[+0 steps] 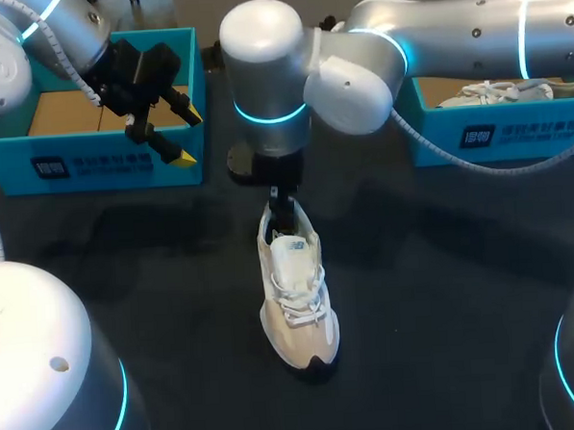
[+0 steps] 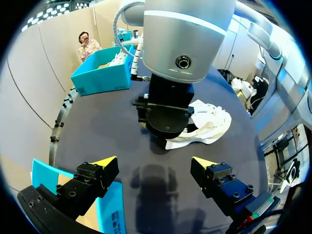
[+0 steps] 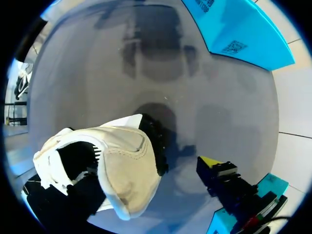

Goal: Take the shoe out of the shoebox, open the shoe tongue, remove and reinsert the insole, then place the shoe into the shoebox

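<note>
A white and beige sneaker (image 1: 296,292) stands upright on the dark table, toe toward the front edge. My right arm reaches in over the middle, and its gripper (image 1: 282,213) is down at the sneaker's heel. In the right wrist view the right gripper (image 3: 146,170) straddles the heel of the sneaker (image 3: 122,165). One finger is down in the shoe's mouth. The other, yellow-tipped finger (image 3: 214,168) stands clear behind the heel, so the gripper is open. My left gripper (image 1: 182,134) hangs open and empty over the left blue shoebox (image 1: 92,163).
A second blue box (image 1: 494,132) at the back right holds another white shoe (image 1: 497,93). In the left wrist view the left gripper (image 2: 155,163) faces my right wrist and the sneaker (image 2: 214,124), with the left box's edge (image 2: 109,214) beneath it.
</note>
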`<action>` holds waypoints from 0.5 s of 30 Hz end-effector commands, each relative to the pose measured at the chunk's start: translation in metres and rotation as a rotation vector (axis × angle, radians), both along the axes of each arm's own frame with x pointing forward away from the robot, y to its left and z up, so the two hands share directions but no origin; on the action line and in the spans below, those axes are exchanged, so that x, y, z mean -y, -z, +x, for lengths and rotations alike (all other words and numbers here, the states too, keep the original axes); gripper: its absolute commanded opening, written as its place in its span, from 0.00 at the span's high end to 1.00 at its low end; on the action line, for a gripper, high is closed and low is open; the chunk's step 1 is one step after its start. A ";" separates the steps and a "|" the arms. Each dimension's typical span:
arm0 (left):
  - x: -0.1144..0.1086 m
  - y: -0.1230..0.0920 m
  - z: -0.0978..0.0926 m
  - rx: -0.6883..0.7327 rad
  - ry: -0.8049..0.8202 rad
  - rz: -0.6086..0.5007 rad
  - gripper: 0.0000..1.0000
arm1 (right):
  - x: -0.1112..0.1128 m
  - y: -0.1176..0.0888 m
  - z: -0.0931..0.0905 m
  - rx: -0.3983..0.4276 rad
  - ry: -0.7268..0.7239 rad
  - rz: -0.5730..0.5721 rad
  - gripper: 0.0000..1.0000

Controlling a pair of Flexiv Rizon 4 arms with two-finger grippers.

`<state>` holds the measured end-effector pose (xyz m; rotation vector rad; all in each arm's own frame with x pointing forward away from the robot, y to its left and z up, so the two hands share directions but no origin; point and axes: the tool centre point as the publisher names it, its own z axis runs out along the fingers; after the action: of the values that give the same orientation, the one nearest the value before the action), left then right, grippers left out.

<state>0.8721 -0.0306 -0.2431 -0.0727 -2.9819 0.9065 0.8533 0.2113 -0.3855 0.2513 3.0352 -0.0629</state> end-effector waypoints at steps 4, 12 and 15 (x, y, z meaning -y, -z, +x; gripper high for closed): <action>0.000 0.000 0.000 -0.002 0.000 0.003 0.00 | -0.002 -0.002 0.001 0.005 0.018 -0.006 1.00; 0.000 0.000 0.000 -0.002 0.000 0.003 0.00 | -0.003 -0.007 -0.002 0.009 0.078 -0.011 1.00; 0.000 0.000 0.000 -0.002 0.000 0.003 0.00 | -0.001 -0.016 -0.007 0.018 0.083 -0.006 1.00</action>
<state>0.8721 -0.0306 -0.2431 -0.0727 -2.9819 0.9065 0.8507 0.2138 -0.3806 0.3753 3.0190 -0.0794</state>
